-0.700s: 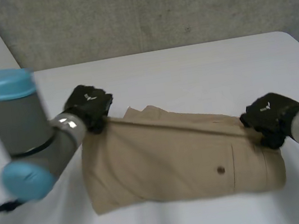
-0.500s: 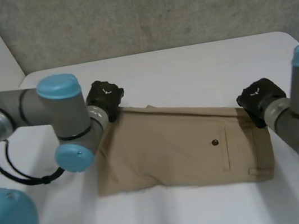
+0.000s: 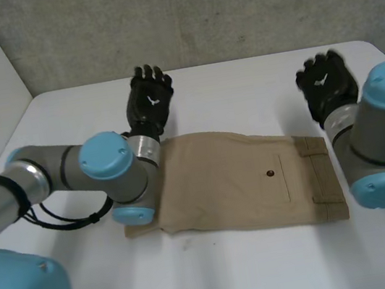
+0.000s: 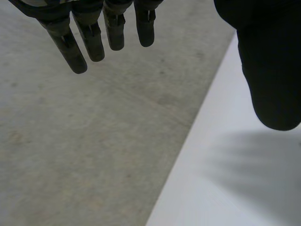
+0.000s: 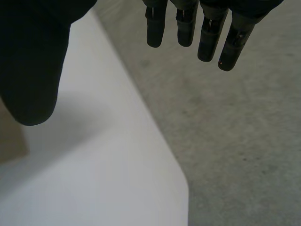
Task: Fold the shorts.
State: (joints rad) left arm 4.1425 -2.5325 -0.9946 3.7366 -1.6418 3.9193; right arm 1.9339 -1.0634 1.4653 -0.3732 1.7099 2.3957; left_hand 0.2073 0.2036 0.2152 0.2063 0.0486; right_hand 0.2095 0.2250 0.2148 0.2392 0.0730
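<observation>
Head view: shorts [image 3: 236,189] flat on table [image 3: 271,271]

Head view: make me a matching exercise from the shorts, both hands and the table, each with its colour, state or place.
1 shorts
2 left hand
3 right hand
4 table

A white, under the shorts
B open, near the waistband
C tan, lying flat
D open, far from the waistband

Pairs: 1-C, 2-D, 3-B, 4-A
</observation>
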